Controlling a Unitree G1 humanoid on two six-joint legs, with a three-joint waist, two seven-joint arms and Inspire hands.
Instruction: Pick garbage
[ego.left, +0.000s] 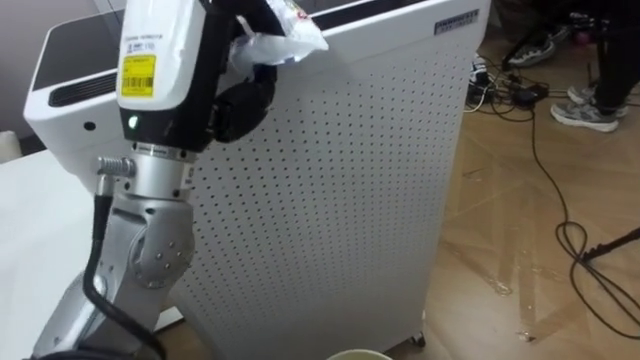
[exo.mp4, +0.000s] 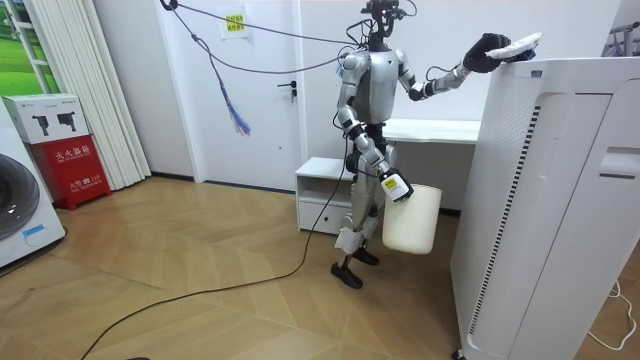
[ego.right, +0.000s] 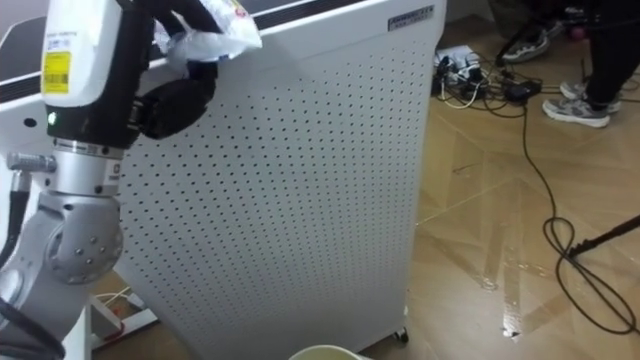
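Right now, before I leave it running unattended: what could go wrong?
The wrapper is held in the left hand at the top edge of the white appliance. It could slip and fall behind it. The bin hangs low at the robot's side, so a drop from up there may miss.

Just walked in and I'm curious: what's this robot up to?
It stands beside a tall white perforated appliance, its left hand raised to the top and closed on a crumpled white wrapper. A cream bin hangs at its right hand, by its leg. The wrapper is not yet in the bin.
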